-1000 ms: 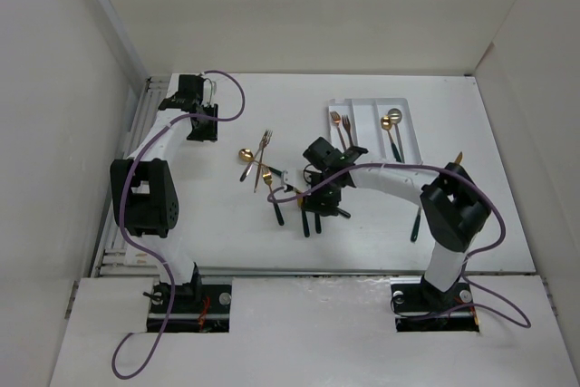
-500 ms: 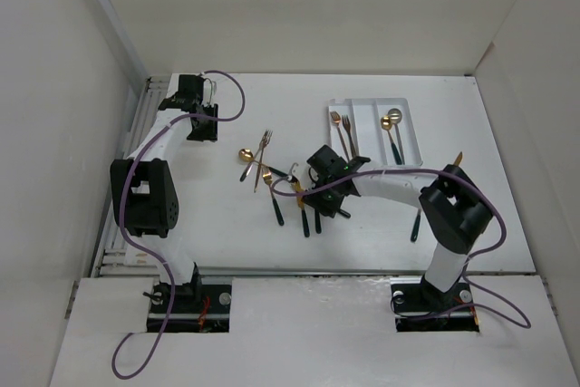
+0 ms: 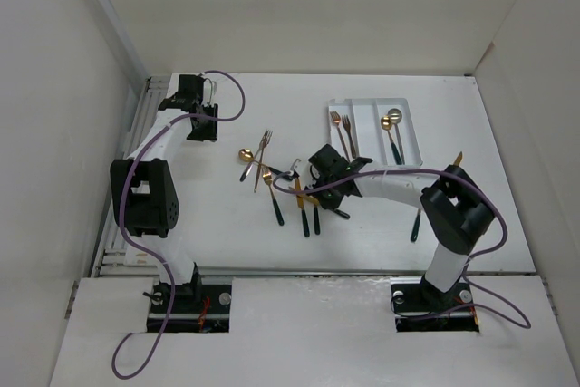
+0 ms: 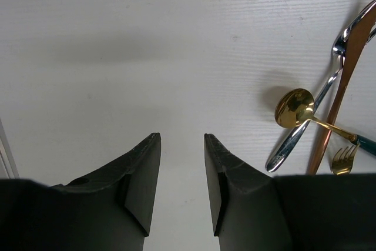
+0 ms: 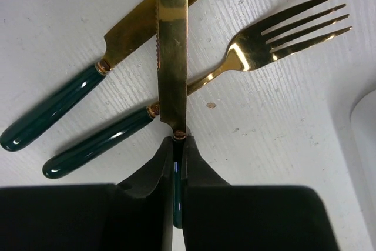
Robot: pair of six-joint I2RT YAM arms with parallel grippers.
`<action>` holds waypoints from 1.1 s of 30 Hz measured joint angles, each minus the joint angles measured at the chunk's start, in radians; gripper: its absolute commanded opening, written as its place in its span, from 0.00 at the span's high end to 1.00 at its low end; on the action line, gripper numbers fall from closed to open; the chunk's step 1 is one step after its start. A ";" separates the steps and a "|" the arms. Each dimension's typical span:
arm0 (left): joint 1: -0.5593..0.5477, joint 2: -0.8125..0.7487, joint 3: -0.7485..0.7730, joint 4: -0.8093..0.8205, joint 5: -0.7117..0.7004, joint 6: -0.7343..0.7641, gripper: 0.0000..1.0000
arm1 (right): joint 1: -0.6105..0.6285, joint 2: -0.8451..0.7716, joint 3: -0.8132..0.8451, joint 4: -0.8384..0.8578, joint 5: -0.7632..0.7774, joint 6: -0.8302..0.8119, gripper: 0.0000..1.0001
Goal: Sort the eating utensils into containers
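— What has your right gripper got?
— My right gripper (image 5: 178, 145) is clamped tight on the dark green handle of a knife (image 5: 172, 51). Its gold blade runs straight out ahead of my fingertips.
— And around it?
— Under that blade, crossed by it, lie a second knife (image 5: 132, 33), slanting away to the gripper's right, and a fork (image 5: 276, 30) with its tines out to the right. Their green handles rest on the white table (image 5: 276, 145) just left of my fingers. Whether the held blade touches them, I cannot tell.
— Where is the tray?
— Seen from above, the tray (image 3: 367, 129) lies near that gripper, on the side away from my bases and toward my right. Its left slot holds forks (image 3: 341, 124), its right slot spoons (image 3: 391, 121).
— Your left gripper?
— My left gripper (image 4: 181, 145) hangs over the table with its fingers apart and nothing between them. Off to its right a gold spoon (image 4: 294, 107), a silver fork (image 4: 288, 148) and a long copper-coloured utensil (image 4: 346, 69) lie across one another, with a small fork head (image 4: 345, 158) beside them.
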State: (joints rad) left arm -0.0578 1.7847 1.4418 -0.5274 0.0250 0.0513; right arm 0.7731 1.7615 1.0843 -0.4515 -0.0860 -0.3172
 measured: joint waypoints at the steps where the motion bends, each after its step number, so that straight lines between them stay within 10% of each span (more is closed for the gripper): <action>1: 0.000 0.000 0.000 0.000 0.000 0.000 0.67 | -0.001 -0.001 -0.001 0.001 -0.005 0.000 1.00; 20: 0.000 0.000 0.000 -0.001 0.000 0.000 0.67 | -0.149 -0.373 -0.013 0.148 0.134 0.254 1.00; 33: -0.001 -0.012 0.051 0.007 -0.088 -0.003 0.65 | -0.492 -0.018 0.250 0.225 0.274 0.448 1.00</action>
State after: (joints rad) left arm -0.0586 1.7725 1.4933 -0.5201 -0.0631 0.0479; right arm 0.2813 1.7432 1.3346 -0.2260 0.1875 0.1310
